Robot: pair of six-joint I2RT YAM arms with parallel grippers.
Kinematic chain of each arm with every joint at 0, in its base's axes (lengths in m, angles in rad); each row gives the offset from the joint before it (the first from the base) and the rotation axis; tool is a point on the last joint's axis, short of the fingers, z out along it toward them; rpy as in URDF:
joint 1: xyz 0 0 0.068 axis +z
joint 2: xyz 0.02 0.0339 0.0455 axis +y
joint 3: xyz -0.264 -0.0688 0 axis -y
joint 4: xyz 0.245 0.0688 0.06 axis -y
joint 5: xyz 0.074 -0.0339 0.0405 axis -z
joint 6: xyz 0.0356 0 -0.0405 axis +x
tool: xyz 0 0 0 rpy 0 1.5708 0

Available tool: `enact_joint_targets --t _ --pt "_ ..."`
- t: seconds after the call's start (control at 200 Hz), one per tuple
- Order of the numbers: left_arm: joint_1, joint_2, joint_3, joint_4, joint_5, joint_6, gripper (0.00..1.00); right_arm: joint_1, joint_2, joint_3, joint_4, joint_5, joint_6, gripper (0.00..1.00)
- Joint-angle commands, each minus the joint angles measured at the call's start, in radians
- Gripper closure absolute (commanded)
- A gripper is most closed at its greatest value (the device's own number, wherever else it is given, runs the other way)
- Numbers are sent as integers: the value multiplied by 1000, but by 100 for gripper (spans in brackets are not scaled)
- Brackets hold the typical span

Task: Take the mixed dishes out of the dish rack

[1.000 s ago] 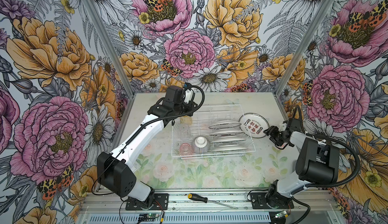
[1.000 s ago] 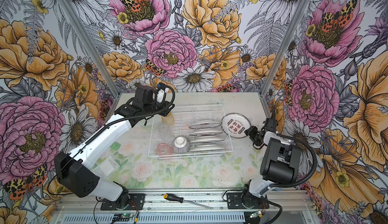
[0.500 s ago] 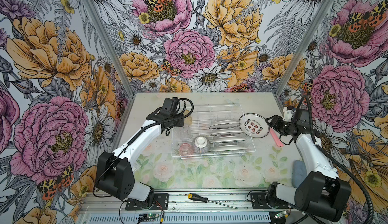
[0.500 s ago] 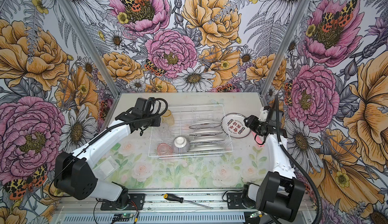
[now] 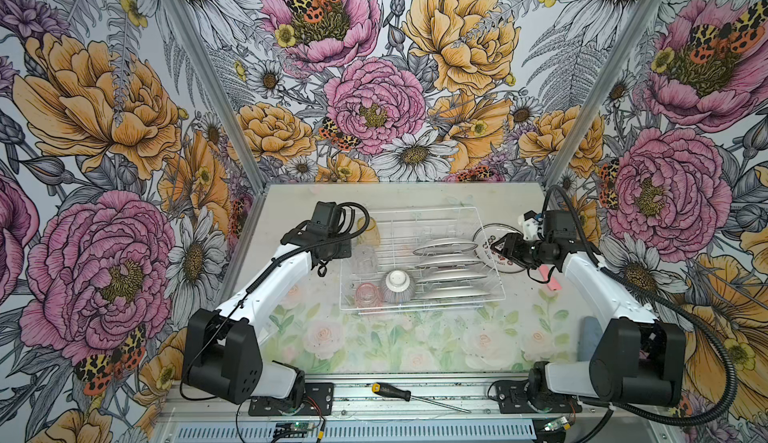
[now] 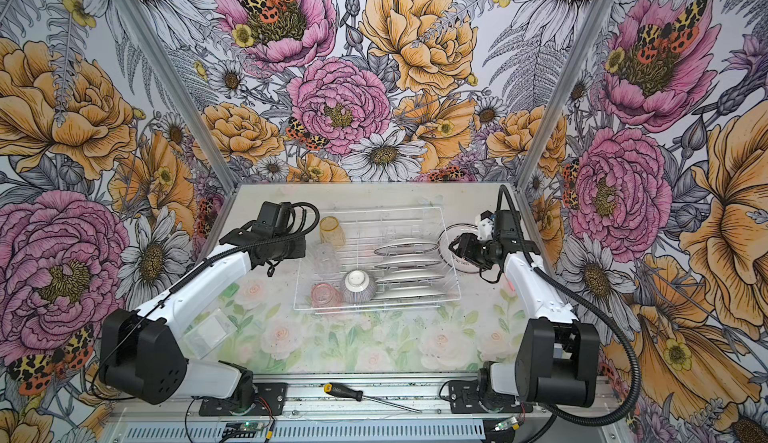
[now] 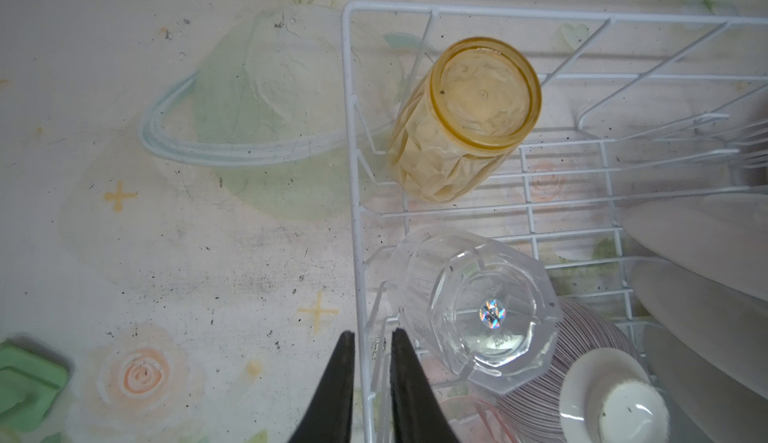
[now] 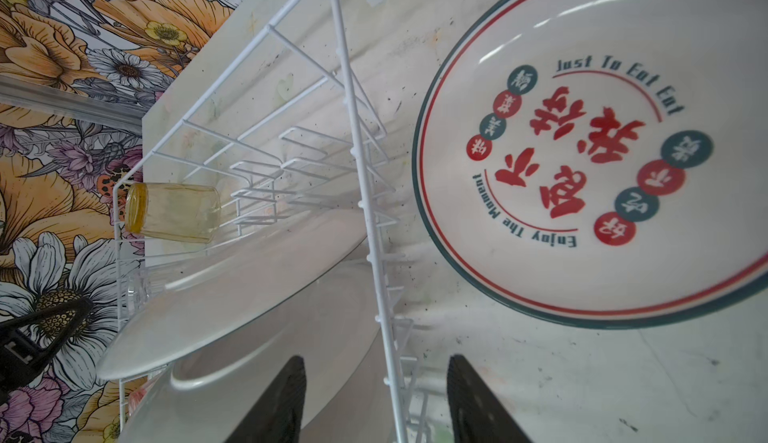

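Left wrist view: yellow tumbler [image 7: 465,121] base-up in dish rack [image 7: 519,13]; left gripper [image 7: 372,333] jaws nearly together at the rack's left edge, grip unclear; right gripper [image 8: 376,358] jaws spread.

Screwdriver [image 5: 399,393] on front rail, green plastic piece [image 7: 25,382] on floral tabletop [image 5: 374,345]

Bare floral bench [image 5: 395,349] lies open in front of the white wire dish rack [image 5: 440,216]. Inside, four white plates [image 5: 446,262] on edge fill the right half; a yellow tumbler [image 5: 368,229], clear tumbler [image 5: 365,256], pink tumbler [image 5: 368,294] and ribbed grey-purple bowl [image 5: 398,286] block the left. The far right corner is open.
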Motion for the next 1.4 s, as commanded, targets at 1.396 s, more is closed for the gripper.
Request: enact_joint_targets --t 1.396 --pt "165 102 -30 140 130 43 84 189 216 138 92 75 70 75"
